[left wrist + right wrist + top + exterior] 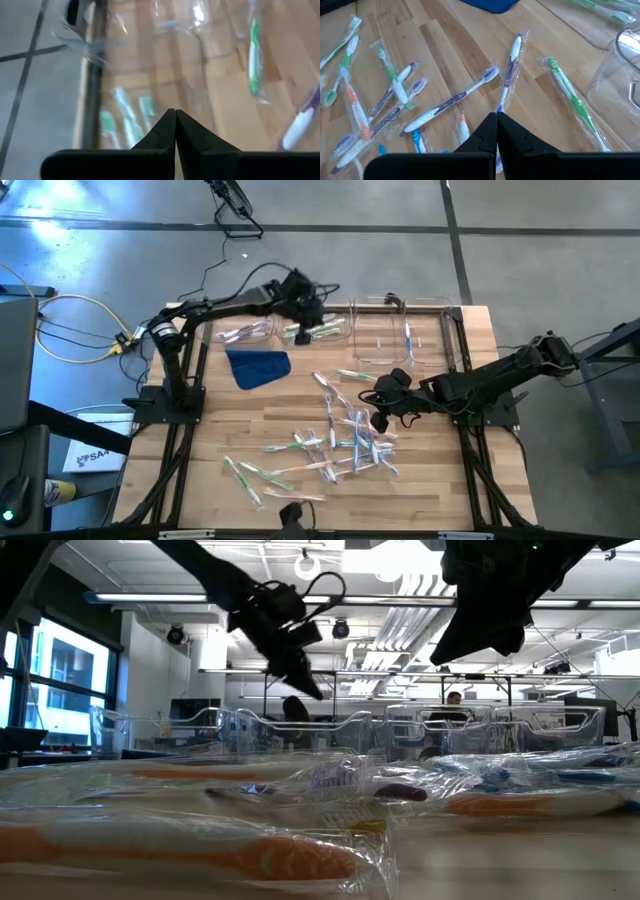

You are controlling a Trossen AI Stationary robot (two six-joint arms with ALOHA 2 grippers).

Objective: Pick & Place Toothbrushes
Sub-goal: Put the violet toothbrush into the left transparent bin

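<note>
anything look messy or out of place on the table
Yes: the wrapped toothbrushes lie scattered at crossing angles over the table's near half, unsorted, and the blue cloth lies flat beside the clear bins. No damage shows.

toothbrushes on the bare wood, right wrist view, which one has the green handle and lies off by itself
The green toothbrush lying alone beside the clear bin; the other toothbrushes overlap in a heap.

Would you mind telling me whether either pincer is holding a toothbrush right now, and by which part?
Nothing is held. The left pincer, above the clear bins, and the right pincer, over the loose toothbrushes, are both shut empty.
</note>
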